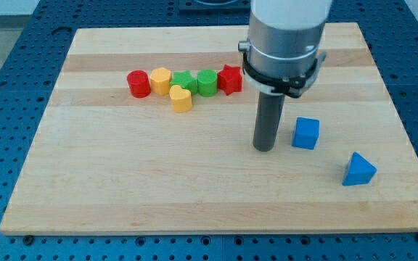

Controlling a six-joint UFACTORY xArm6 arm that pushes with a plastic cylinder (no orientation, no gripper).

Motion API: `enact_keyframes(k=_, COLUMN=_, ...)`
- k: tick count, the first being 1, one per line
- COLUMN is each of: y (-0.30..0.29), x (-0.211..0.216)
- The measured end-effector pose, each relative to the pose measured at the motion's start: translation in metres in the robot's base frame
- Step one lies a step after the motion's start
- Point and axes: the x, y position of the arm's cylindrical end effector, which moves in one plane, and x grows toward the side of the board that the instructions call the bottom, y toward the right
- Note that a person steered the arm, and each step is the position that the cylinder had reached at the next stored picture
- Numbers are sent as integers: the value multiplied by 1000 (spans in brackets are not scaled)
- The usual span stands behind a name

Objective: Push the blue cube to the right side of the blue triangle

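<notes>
The blue cube point(305, 133) sits on the wooden board right of centre. The blue triangle point(358, 170) lies below and to the right of it, near the board's right edge. My tip point(265, 148) rests on the board just left of the blue cube, with a small gap between them. The cube is up and to the left of the triangle.
A row of blocks lies at the upper middle: a red cylinder point(138, 84), a yellow hexagon point(161, 80), a green star point(185, 82), a green cylinder point(207, 82), a red star point(229, 79). A yellow heart-like block point(181, 98) sits just below them.
</notes>
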Motion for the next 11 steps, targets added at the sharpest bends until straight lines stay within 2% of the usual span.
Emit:
enact_keyframes(k=1, y=34, x=-10)
enact_keyframes(k=2, y=98, x=-7)
enact_keyframes(k=3, y=126, x=-5)
enact_keyframes(k=4, y=126, x=-26)
enact_keyframes(k=5, y=149, x=-65)
enact_keyframes(k=6, y=209, x=-62)
enact_keyframes(k=7, y=225, x=-40)
enact_keyframes(k=9, y=165, x=-33)
enact_keyframes(k=11, y=152, x=11)
